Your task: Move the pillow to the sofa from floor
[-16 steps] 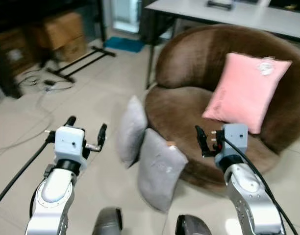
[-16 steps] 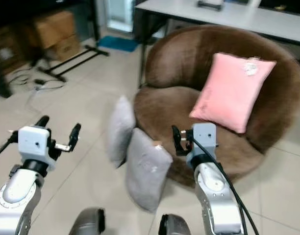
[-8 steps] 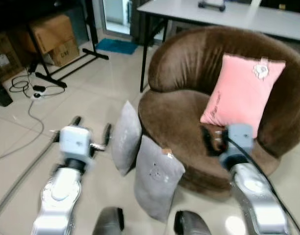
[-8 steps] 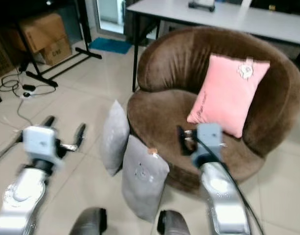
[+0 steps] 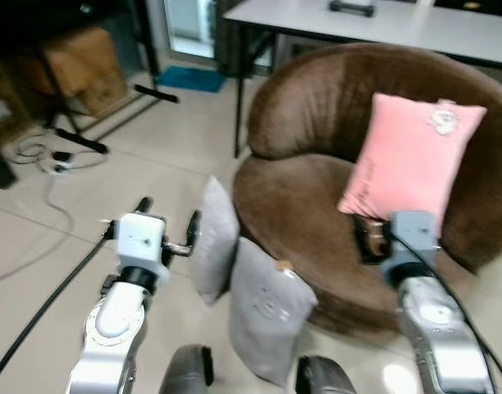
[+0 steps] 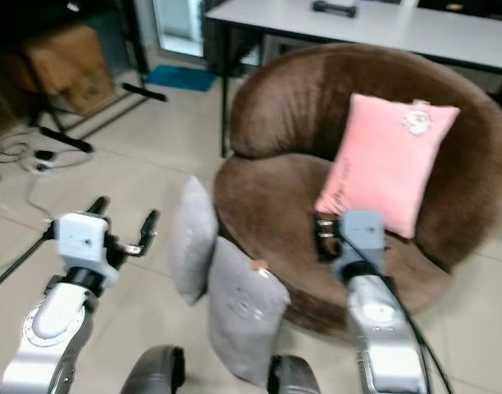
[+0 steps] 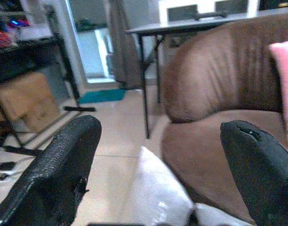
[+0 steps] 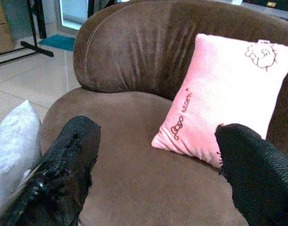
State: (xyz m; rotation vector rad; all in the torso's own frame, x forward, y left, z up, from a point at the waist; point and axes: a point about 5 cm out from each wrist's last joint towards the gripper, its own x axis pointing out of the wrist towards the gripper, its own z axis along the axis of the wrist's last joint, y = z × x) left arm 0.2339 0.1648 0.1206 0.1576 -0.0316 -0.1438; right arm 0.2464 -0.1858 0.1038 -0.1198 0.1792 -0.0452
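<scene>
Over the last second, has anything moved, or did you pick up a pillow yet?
Nothing is picked up. The view has shifted, so the camera moved. Both grey pillows lean against the brown sofa, and the pink pillow sits on it as before. The left pincer and right pincer remain open and empty.

1. The two eye views look forward and down from the head, sharing the brown sofa, the pink pillow and two grey pillows on the floor.
2. The left wrist view looks low along its fingers toward the sofa's side.
3. The right wrist view faces the sofa seat and pink pillow from close by.
</scene>
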